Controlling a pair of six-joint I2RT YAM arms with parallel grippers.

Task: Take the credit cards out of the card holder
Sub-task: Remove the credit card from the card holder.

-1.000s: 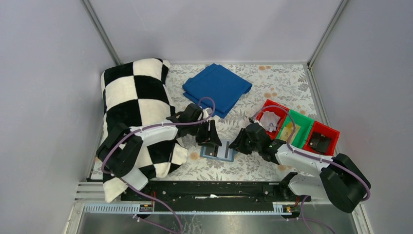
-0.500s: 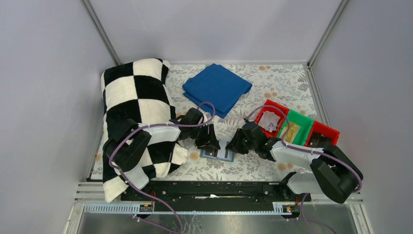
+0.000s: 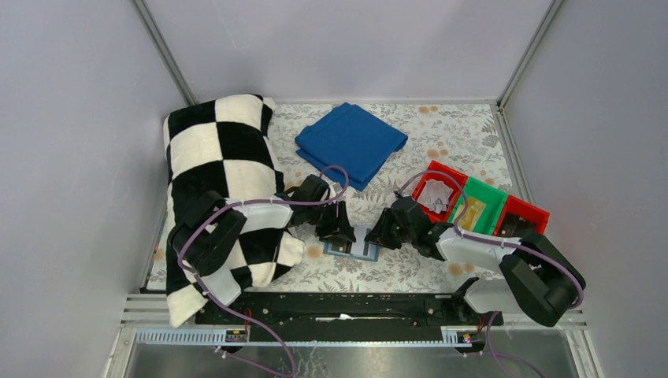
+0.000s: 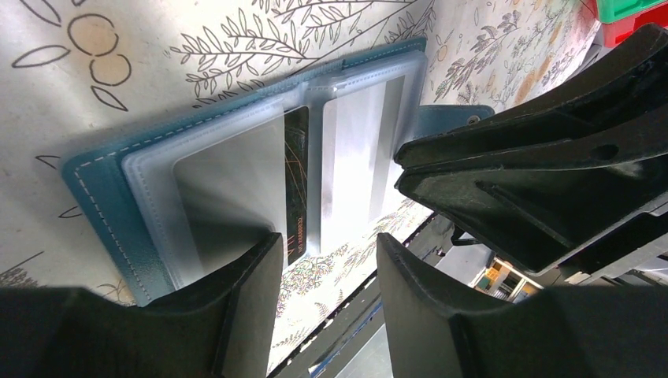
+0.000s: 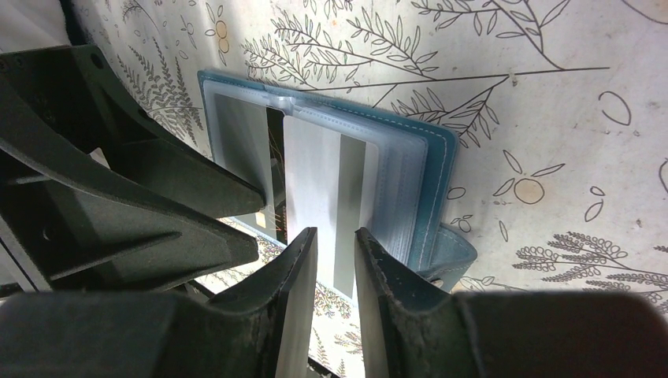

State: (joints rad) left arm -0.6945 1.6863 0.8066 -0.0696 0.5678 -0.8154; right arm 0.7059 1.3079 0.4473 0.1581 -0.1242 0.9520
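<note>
The teal card holder (image 3: 352, 245) lies open on the floral table cover between both grippers. Its clear sleeves show in the left wrist view, with the teal cover (image 4: 102, 205) underneath. A whitish-grey credit card (image 5: 315, 181) with a grey stripe sticks partly out of the right sleeve toward the near edge. A dark card (image 4: 295, 181) sits beside the middle fold. My left gripper (image 4: 329, 240) is open, one finger lying over the left sleeve. My right gripper (image 5: 335, 236) is open by a narrow gap, its tips over the protruding whitish card (image 4: 354, 157).
A black-and-white checkered blanket (image 3: 220, 173) lies at the left under the left arm. A folded deep-blue cloth (image 3: 350, 142) is behind. A red bin (image 3: 437, 185), a green bin (image 3: 482, 206) and another red bin (image 3: 524, 222) stand at the right.
My right gripper has barely moved and is still at the card holder's right side. My left gripper has settled slightly lower onto the holder. Over the last half second almost nothing has moved.
</note>
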